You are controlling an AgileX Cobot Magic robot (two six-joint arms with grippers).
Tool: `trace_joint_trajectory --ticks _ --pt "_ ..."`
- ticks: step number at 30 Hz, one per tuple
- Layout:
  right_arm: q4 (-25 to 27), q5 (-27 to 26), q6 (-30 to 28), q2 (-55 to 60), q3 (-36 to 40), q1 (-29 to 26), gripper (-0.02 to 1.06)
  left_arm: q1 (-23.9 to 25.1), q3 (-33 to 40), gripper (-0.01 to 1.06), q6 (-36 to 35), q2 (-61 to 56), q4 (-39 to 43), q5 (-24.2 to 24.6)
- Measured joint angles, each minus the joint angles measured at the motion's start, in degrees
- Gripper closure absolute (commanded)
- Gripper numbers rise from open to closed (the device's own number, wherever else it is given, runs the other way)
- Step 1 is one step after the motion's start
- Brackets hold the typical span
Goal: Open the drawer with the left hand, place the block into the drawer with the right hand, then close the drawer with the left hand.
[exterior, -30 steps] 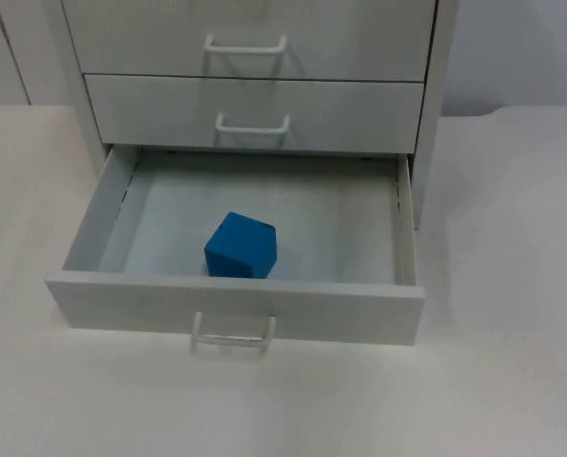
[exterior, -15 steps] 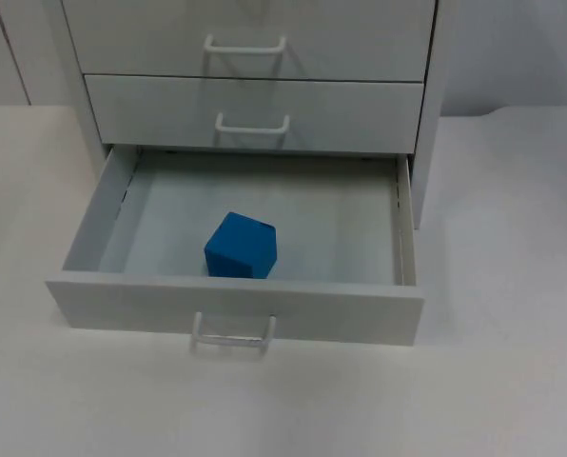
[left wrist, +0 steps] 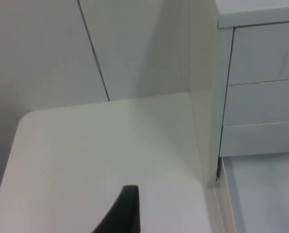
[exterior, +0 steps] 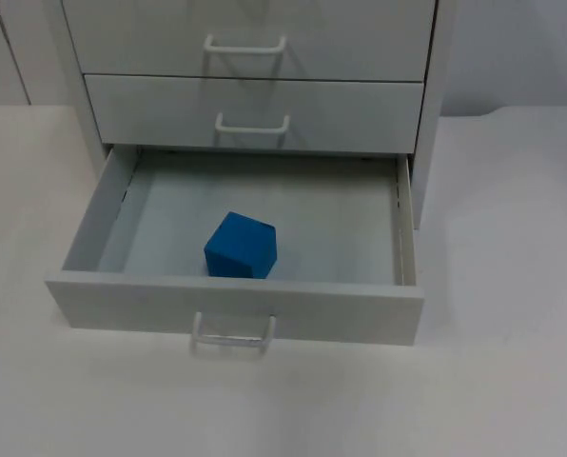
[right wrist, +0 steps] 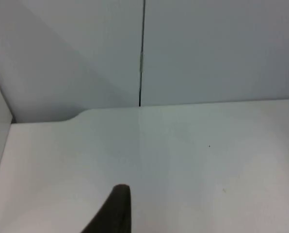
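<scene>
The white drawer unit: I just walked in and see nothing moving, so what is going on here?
Nothing is being handled right now. The white drawer unit's bottom drawer stands pulled open with the blue block lying inside, near its front wall. The two upper drawers are shut. The left gripper waits over bare table beside the unit; the right gripper waits over the table too. Closing the drawer remains.

White table (exterior: 512, 286); grey partition wall (right wrist: 207, 48), apparently seamed.

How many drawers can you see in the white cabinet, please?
3: the top drawer and middle drawer are shut; the bottom drawer is pulled open with the blue block inside. More may sit above the picture's edge.
</scene>
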Motion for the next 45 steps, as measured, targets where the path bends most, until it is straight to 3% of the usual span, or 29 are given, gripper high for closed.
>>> trace_joint_trajectory --ticks 5,9,45 --pt "-4.8 -0.3 8.0 0.0 0.0 0.0 0.01 0.0 0.0 0.0 0.0 0.0 0.0 0.0" --pt "-6.3 -0.9 9.2 0.0 0.0 0.0 0.01 0.0 0.0 0.0 0.0 0.0 0.0 0.0" --pt "-6.6 -2.4 9.2 -1.3 0.0 0.0 0.01 0.0 0.0 0.0 0.2 0.0 -2.5 0.4"
